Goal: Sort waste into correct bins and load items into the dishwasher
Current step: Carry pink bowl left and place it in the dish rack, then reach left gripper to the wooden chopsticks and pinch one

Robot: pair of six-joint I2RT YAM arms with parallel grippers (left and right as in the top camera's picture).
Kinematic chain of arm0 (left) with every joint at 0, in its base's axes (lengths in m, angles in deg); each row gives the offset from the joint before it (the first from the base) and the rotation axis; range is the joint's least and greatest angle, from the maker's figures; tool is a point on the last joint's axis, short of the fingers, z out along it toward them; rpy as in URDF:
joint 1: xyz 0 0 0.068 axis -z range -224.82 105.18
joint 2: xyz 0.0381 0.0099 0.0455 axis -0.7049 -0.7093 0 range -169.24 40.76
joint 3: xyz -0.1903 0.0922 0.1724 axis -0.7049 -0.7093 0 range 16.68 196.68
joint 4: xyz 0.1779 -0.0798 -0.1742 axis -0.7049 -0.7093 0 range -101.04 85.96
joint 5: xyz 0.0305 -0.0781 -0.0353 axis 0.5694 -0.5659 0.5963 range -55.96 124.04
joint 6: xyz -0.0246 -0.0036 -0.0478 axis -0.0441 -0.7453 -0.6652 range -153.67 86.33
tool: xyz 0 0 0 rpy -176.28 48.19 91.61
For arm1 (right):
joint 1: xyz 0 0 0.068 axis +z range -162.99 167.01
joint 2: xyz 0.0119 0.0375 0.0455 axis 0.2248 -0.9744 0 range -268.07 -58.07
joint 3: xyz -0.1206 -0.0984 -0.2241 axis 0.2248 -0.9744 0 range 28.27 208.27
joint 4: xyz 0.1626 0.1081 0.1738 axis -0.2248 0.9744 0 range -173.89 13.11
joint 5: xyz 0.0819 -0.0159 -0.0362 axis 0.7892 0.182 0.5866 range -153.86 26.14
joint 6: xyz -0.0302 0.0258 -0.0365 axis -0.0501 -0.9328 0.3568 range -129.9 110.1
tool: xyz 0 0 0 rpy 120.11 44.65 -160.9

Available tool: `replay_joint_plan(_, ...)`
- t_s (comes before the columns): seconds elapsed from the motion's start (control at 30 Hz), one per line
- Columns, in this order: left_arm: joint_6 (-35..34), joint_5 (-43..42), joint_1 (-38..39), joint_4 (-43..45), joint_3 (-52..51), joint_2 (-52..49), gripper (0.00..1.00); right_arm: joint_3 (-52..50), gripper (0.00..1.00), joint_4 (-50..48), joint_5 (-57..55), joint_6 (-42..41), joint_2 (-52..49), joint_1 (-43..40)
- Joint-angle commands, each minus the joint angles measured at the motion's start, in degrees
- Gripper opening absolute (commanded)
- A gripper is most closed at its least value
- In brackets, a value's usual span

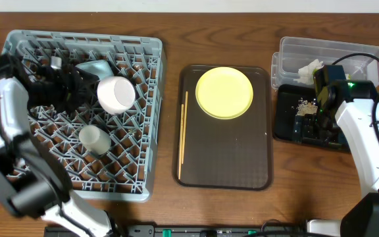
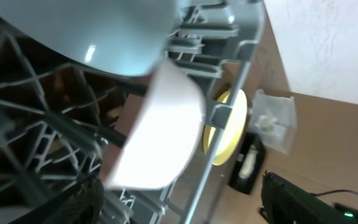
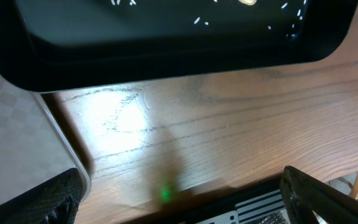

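The grey dish rack [image 1: 147,118] at left holds a light blue bowl [image 1: 96,67], a white bowl [image 1: 116,94] and a small white cup [image 1: 94,139]. My left gripper [image 1: 71,82] is inside the rack beside the blue bowl, open and empty [image 2: 179,202]. The blue bowl [image 2: 104,31] and white bowl [image 2: 160,130] fill its view. The yellow plate [image 1: 224,92] and chopsticks [image 1: 183,125] lie on the brown tray. White tissue [image 1: 311,68] is in the clear tub [image 1: 347,51]. Crumbs [image 1: 304,103] lie in the black tray [image 1: 283,125]. My right gripper [image 1: 313,128] hovers over that tray, open and empty [image 3: 179,199]. I cannot make out the snack wrapper.
The brown serving tray [image 1: 226,164] lies between rack and bins. The right wrist view shows the black tray's edge [image 3: 166,56] and bare wood table [image 3: 216,124] below it. A black strip of equipment runs along the table's front edge [image 1: 209,230].
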Motion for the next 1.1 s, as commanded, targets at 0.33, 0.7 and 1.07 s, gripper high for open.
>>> replay_joint_plan(0.33,-1.9,25.4,19.7,-1.5,0.3,21.1,0.89,0.4,0.99,-0.6,-0.8,-0.9,0.8,-0.8)
replay_joint_plan(0.7,-15.1,44.6,46.9,-1.3,-4.6,17.4,0.89,0.4,0.99,-0.6,-0.8,-0.9,0.8,-0.8)
replay_joint_plan(1.07,-28.3,48.4,59.6,7.0,-9.7,6.2,0.89,0.4,0.99,-0.5,-0.5,-0.9,0.8,-0.8)
